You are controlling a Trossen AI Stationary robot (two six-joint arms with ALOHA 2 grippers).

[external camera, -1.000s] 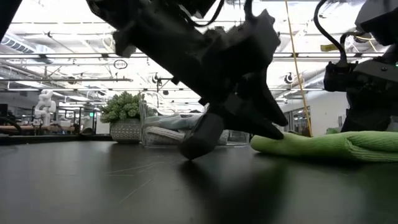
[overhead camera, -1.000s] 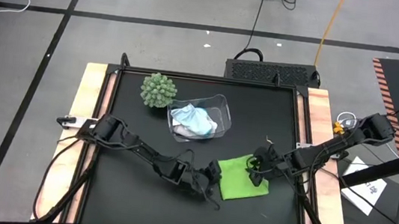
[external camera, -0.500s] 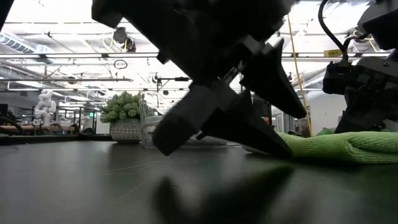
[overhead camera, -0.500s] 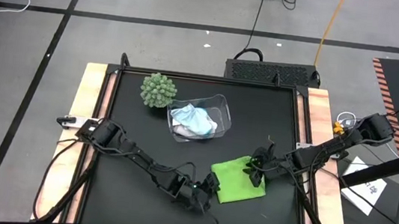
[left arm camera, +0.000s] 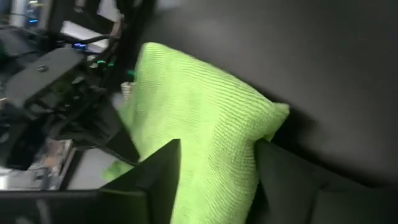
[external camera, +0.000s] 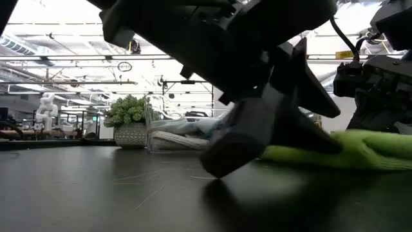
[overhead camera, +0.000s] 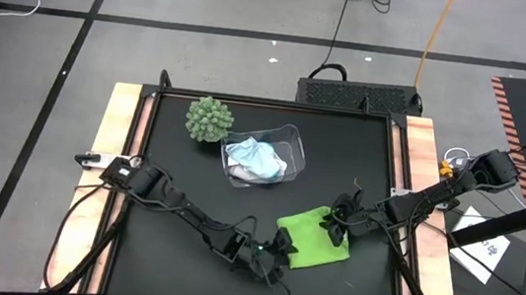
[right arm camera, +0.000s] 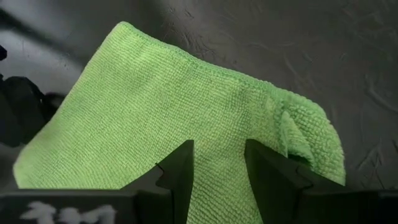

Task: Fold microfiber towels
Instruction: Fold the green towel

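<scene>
Lime green microfiber towel (overhead camera: 315,237) folded on black counter (overhead camera: 172,157), left end effector (overhead camera: 281,252) open astride its corner, right end effector (overhead camera: 336,223) parted over its far edge, white and blue towels (overhead camera: 256,159) in clear plastic bin (overhead camera: 289,137)

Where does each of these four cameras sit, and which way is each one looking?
High view: overhead, straight down on the table; both arms show.
Low view: at tabletop height, looking across; the left tool looms close.
Left wrist view: on the left arm, facing the lime green towel between its fingers.
Right wrist view: on the right arm, its fingers over the same towel.
All four share that towel.
</scene>
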